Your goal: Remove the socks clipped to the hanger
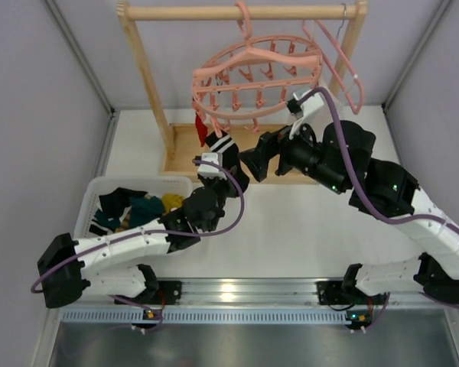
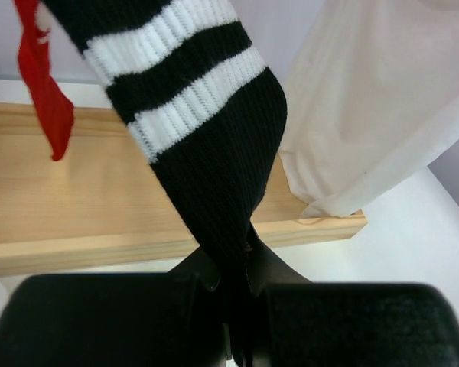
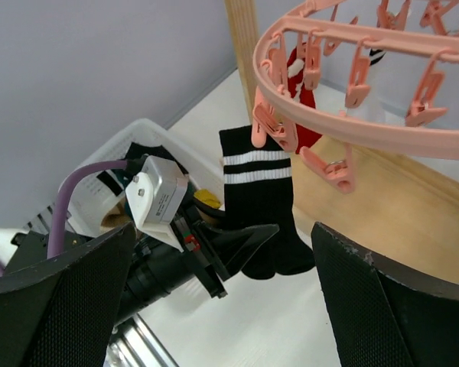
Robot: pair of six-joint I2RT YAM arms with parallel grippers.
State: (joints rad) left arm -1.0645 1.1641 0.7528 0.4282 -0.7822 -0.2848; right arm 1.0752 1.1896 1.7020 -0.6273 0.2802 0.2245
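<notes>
The round salmon-pink hanger [image 1: 256, 80] hangs from the wooden rail; it also shows in the right wrist view [image 3: 367, 122]. A black sock with white cuff stripes [image 1: 222, 144] [image 2: 206, 153] [image 3: 264, 206] hangs from a clip at the ring's near-left edge. My left gripper [image 1: 229, 164] [image 2: 241, 260] [image 3: 268, 237] is shut on this sock's lower end. A red sock [image 1: 201, 131] [image 2: 46, 99] [image 3: 302, 99] hangs clipped behind it. My right gripper [image 1: 258, 157] [image 3: 223, 229] is open and empty, just right of the black sock, below the ring.
A white basket [image 1: 99, 191] [image 3: 130, 138] at the near left holds several loose socks. The wooden rack [image 1: 145, 69] stands on a flat base [image 2: 138, 206]. A plain pink clothes hanger [image 1: 344, 69] and a white cloth bag [image 2: 382, 99] hang at the right.
</notes>
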